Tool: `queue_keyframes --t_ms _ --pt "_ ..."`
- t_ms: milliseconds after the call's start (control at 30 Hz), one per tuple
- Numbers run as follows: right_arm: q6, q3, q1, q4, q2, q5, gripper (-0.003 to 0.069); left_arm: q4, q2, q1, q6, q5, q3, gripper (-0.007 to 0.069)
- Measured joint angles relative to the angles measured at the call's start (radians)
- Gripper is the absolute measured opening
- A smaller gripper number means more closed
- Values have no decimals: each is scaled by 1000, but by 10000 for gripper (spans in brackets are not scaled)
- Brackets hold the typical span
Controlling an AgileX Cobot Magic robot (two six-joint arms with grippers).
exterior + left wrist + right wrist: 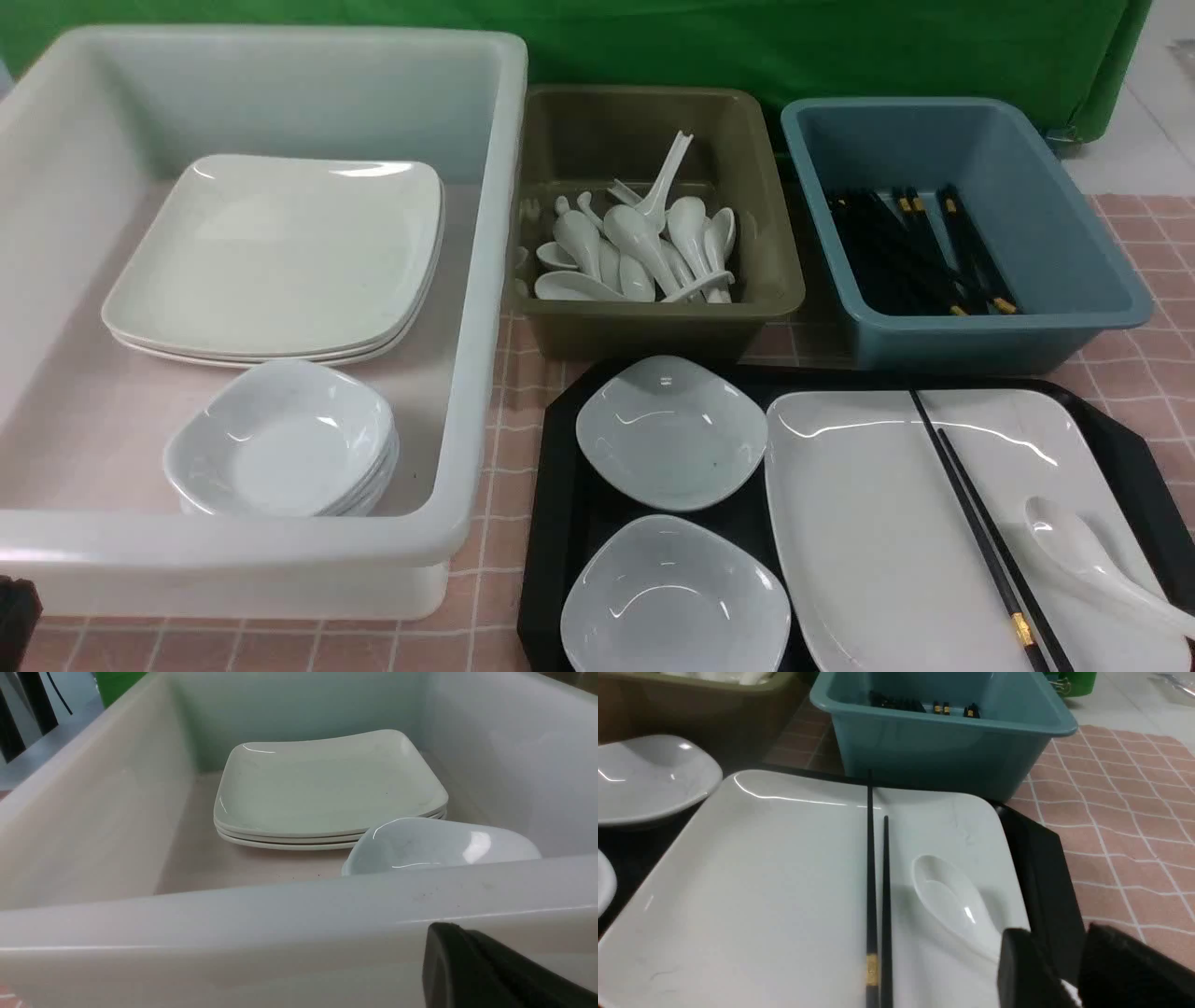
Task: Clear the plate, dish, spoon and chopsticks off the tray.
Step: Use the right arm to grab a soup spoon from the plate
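Tub (pixel 481 280) at ten o'clock from our tray (pixel 537 560) already sorts plates and dishes into separate stacks, presumably so ours can join their kind. Beyond the tray, the brown bin (pixel 653 331) at eleven suits spoons, the blue bin (pixel 990 345) at one, chopsticks. Our plate (pixel 868 523) fills the tray's three o'clock side, carrying cutlery that we should lift first, lest it slide. Two dishes (pixel 672 434) sit at nine. Our left gripper (pixel 455 933) is closed on nothing; the right gripper's (pixel 1059 952) fingers stand moderately apart at the spoon (pixel 952 900) handle, likely to pinch it. Beside it lie the chopsticks (pixel 872 882).
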Motion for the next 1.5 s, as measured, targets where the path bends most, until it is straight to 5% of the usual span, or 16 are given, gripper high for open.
queue_keyframes --t_ms 1033,1400,1500 --pt "-3 0 0 0 0 0 247 4 0 0 0 -10 0 4" --pt "51 4 0 13 0 -45 247 -370 0 0 -222 -442 0 4" --pt "363 9 0 116 0 -209 247 -395 0 0 -337 -698 0 4"
